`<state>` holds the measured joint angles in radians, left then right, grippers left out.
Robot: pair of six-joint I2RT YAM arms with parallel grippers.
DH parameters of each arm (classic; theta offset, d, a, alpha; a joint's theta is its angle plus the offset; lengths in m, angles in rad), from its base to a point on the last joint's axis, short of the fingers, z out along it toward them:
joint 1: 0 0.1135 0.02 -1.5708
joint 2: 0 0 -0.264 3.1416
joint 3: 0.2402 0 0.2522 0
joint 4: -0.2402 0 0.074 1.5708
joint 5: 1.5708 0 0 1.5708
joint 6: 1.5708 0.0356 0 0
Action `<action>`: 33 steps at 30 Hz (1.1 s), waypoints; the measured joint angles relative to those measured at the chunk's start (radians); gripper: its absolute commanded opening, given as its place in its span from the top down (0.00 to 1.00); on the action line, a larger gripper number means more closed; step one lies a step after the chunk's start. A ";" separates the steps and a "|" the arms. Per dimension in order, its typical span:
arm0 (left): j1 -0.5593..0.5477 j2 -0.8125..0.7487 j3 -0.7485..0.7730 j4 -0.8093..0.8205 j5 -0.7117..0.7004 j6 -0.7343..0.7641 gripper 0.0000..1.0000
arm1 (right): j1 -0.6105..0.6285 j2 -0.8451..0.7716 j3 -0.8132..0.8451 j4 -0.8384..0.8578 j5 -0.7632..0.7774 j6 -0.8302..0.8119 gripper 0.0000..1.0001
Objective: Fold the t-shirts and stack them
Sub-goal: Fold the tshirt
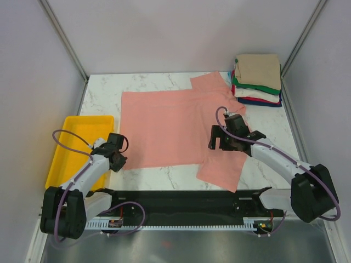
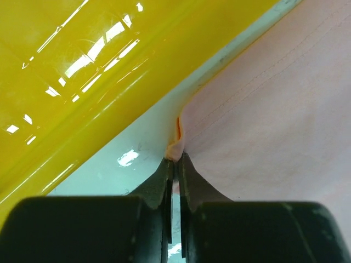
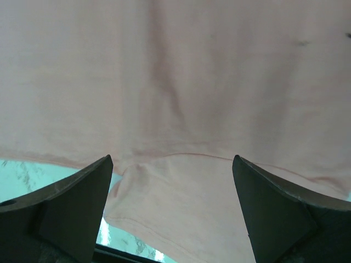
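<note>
A salmon-pink t-shirt (image 1: pixel 164 126) lies spread flat on the marble table, sleeves toward the right. My left gripper (image 1: pixel 122 161) is shut on the shirt's near-left hem corner (image 2: pixel 175 143), next to the yellow tray. My right gripper (image 1: pixel 219 145) is open and hovers over the near sleeve seam (image 3: pixel 175 159), fingers (image 3: pixel 82 192) spread wide with cloth below. A stack of folded t-shirts (image 1: pixel 258 79), tan on top with green, white, red and blue beneath, sits at the far right corner.
A yellow plastic tray (image 1: pixel 77 148) stands at the left edge; it fills the upper left of the left wrist view (image 2: pixel 82 71). Metal frame posts and walls enclose the table. A black rail (image 1: pixel 181 203) runs along the near edge.
</note>
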<state>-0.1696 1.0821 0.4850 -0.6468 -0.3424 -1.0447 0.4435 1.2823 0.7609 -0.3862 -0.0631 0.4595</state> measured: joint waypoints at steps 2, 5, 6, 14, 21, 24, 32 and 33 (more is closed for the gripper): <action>0.000 0.001 0.000 0.006 0.004 0.000 0.98 | 0.006 -0.034 -0.015 -0.052 0.081 0.054 0.02; 0.000 -0.007 -0.006 0.018 0.009 0.002 0.98 | 0.060 -0.103 -0.047 -0.145 0.198 0.147 0.02; 0.000 -0.013 -0.010 0.024 0.011 0.003 0.98 | 0.096 -0.124 -0.054 -0.180 0.228 0.179 0.02; 0.000 -0.051 -0.039 0.070 0.036 0.028 0.98 | 0.405 -0.157 -0.084 -0.378 0.358 0.448 0.03; 0.000 -0.075 -0.055 0.100 0.064 0.048 0.98 | 0.624 -0.131 -0.111 -0.494 0.403 0.643 0.15; 0.000 -0.096 -0.069 0.111 0.084 0.051 0.98 | 0.635 -0.093 -0.117 -0.498 0.412 0.694 0.23; 0.000 -0.101 -0.074 0.132 0.110 0.069 0.98 | 0.635 -0.032 -0.158 -0.433 0.409 0.754 0.42; 0.000 -0.101 -0.074 0.134 0.112 0.070 0.98 | 0.635 -0.029 -0.158 -0.429 0.409 0.756 0.50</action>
<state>-0.1696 0.9810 0.4107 -0.5133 -0.2306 -0.9745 1.0782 1.2530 0.6025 -0.8154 0.3454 1.2156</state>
